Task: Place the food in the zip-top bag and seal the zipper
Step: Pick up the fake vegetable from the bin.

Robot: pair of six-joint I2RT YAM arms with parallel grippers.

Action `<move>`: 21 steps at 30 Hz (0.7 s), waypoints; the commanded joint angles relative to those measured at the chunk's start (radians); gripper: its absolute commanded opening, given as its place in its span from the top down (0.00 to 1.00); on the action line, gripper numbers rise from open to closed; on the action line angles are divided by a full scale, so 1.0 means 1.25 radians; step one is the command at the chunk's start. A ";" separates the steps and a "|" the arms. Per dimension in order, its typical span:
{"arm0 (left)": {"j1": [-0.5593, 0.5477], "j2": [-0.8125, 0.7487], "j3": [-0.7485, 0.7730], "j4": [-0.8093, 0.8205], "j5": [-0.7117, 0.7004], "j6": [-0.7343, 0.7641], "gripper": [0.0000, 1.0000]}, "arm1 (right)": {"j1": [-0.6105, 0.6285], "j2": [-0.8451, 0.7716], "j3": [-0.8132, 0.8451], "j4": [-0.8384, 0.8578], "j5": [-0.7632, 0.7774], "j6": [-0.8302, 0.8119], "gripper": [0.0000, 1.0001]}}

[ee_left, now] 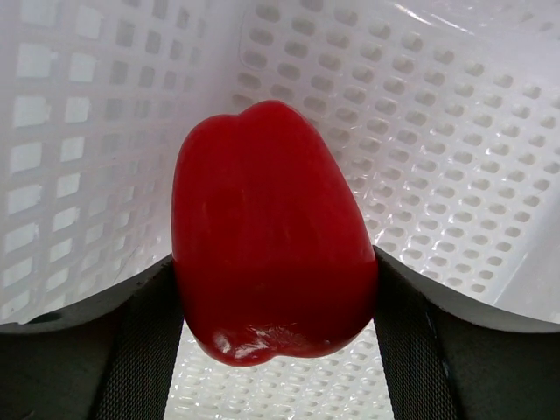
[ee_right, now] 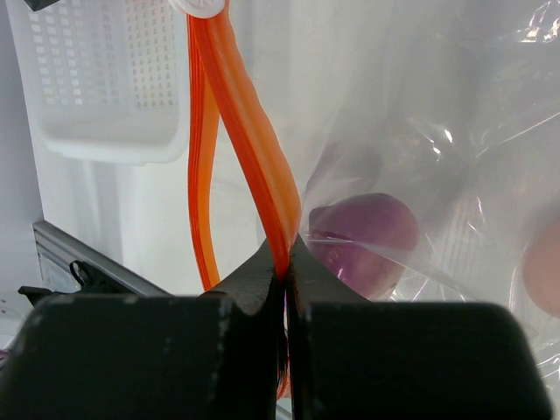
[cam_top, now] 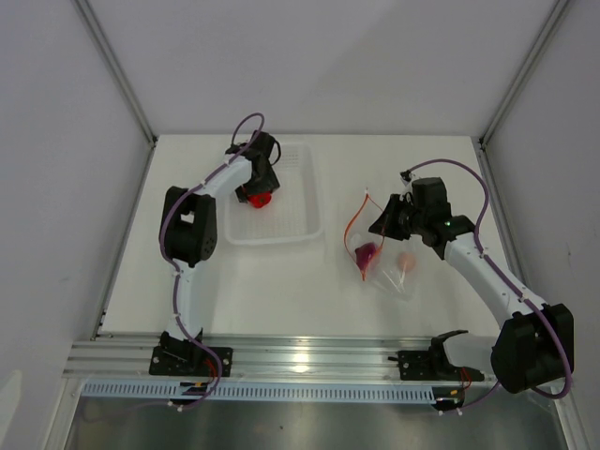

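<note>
My left gripper (cam_top: 261, 195) is shut on the glossy red pepper-like piece (cam_top: 260, 198) inside the white tray (cam_top: 302, 202); the piece fills the left wrist view (ee_left: 271, 271) between my fingers (ee_left: 140, 350). My right gripper (cam_top: 382, 223) is shut on the orange-red zipper strip (ee_right: 254, 131) of the clear zip-top bag (cam_top: 389, 267), which lies right of the tray. The strip loops open (cam_top: 353, 225). The purple-pink piece (cam_top: 366, 253) and the peach ball (cam_top: 407, 262) lie inside the bag; both also show in the right wrist view, purple (ee_right: 367, 232) and peach (ee_right: 542, 280).
The white perforated tray stands left of centre; its wall (ee_right: 105, 79) shows in the right wrist view and its mesh (ee_left: 455, 149) in the left. An aluminium rail (cam_top: 309, 356) runs along the near edge with the arm bases on it. Grey walls enclose the table.
</note>
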 commanded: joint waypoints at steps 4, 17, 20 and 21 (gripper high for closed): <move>0.005 -0.047 -0.043 0.074 0.041 0.020 0.66 | -0.001 -0.006 0.037 -0.003 0.006 -0.016 1.00; -0.067 -0.433 -0.310 0.243 0.181 0.091 0.99 | 0.032 0.016 0.111 -0.092 0.045 0.008 1.00; -0.099 -0.550 -0.385 0.318 0.310 0.117 0.99 | 0.043 0.019 0.125 -0.107 0.053 0.016 1.00; -0.119 -0.573 -0.410 0.354 0.342 0.130 0.99 | 0.046 0.019 0.127 -0.113 0.053 0.020 1.00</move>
